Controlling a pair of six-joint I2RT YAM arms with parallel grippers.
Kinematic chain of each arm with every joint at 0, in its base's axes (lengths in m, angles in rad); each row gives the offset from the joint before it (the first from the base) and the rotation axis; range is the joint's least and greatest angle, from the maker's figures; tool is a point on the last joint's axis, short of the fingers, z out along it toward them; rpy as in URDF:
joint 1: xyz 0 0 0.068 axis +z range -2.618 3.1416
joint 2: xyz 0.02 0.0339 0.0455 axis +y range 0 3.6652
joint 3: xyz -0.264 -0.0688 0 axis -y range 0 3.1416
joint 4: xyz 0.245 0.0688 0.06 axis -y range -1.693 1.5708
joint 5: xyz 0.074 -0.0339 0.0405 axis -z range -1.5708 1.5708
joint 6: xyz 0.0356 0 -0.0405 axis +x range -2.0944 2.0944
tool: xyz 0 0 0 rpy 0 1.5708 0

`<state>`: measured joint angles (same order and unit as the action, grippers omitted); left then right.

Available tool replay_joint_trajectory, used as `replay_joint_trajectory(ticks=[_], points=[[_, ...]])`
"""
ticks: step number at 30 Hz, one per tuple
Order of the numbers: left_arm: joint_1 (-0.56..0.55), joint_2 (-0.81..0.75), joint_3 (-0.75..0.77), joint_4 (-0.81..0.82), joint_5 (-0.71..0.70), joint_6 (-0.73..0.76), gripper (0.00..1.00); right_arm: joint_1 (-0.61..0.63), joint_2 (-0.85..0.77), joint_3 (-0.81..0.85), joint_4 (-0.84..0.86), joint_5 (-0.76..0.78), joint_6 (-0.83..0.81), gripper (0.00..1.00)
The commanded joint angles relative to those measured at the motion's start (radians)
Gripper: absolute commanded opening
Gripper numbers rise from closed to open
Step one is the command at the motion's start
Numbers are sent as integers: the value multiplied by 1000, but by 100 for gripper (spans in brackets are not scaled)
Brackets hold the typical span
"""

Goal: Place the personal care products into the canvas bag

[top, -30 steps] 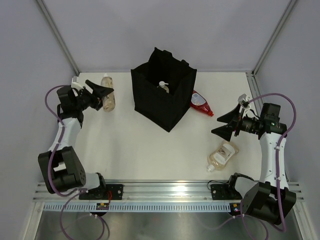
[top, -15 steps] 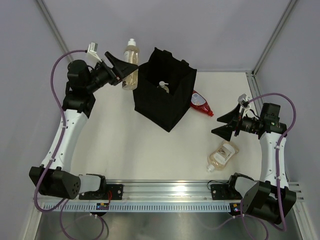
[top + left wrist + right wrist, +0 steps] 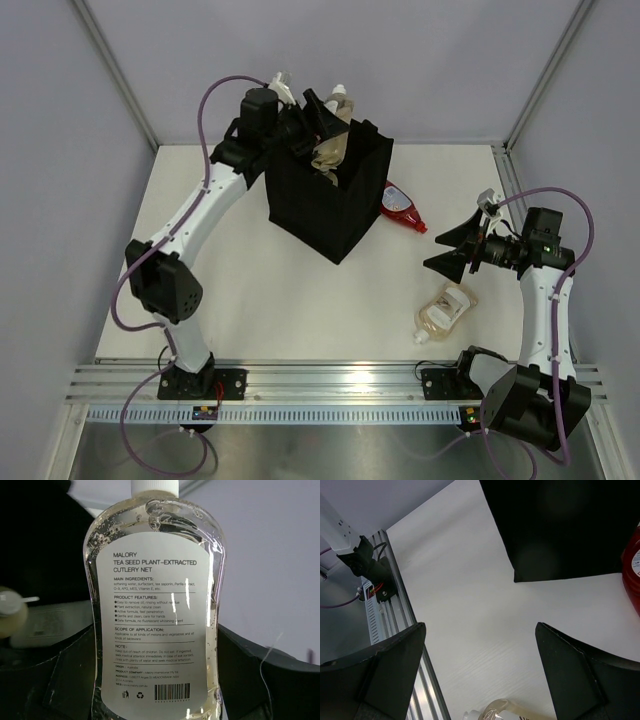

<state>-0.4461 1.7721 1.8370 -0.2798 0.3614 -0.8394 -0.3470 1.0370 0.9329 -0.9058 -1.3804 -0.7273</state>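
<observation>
Amber bottle (image 3: 155, 630) clamped in left pincer (image 3: 325, 125) above one black bag (image 3: 335, 215), right pincer (image 3: 435, 252) apart

Left arm (image 3: 200, 215) stretched forward, left gripper (image 3: 326, 126) clamped on a bottle (image 3: 155, 605) — right arm (image 3: 545, 300) bent, right gripper (image 3: 438, 251) spread wide

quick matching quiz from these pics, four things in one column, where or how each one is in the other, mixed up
1 red bottle
2 white-label bottle
3 flat amber bottle
4 right gripper

a open, holding nothing
b held over the black bag by the left gripper
c on the table right beside the bag
d on the table away from the bag, near the right arm

Pairs: 1-c, 2-b, 3-d, 4-a
</observation>
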Motion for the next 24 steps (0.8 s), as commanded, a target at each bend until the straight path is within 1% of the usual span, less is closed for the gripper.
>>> replay_joint_trajectory(ticks=[1,4,5,6,8,9,10,11,14,15,18,20,21,22,23,24], points=[[0,9,128,62,-96,42,0,-9,-14,30,-13,-19,-41,100],[-13,3,84,40,-125,88,0,-12,-12,35,-30,-20,-57,99],[-13,-6,27,51,-128,100,2,-12,-11,35,-31,-22,-57,99],[-14,-13,-2,68,-133,105,4,-12,-9,35,-31,-22,-57,100],[-14,-23,-57,70,-136,124,13,-14,-6,37,-33,-22,-58,99],[-14,-25,-70,70,-130,132,16,-14,-5,37,-33,-20,-60,100],[-14,-26,-80,68,-130,137,20,-14,-8,37,-35,-16,-58,99],[-13,-30,-97,68,-130,143,33,-14,-8,37,-35,-13,-60,99],[-14,-33,-108,60,-128,160,47,-15,-12,35,-25,10,-54,100],[-14,-31,-108,51,-130,163,58,-14,-14,32,-18,20,-40,100],[-14,-36,-108,36,-124,184,66,-15,-32,24,1,73,-35,99],[-14,-42,-108,28,-121,203,80,-14,-57,8,24,115,-32,100],[-14,-48,-110,24,-116,209,96,-14,-63,7,24,130,-46,100],[-13,-51,-111,25,-108,220,99,-14,-69,14,-1,161,-64,99],[-14,-56,-113,25,-105,235,99,-14,-69,42,-31,176,-101,99],[-13,-66,-113,22,-104,243,99,-14,-66,64,-75,217,-212,99]])
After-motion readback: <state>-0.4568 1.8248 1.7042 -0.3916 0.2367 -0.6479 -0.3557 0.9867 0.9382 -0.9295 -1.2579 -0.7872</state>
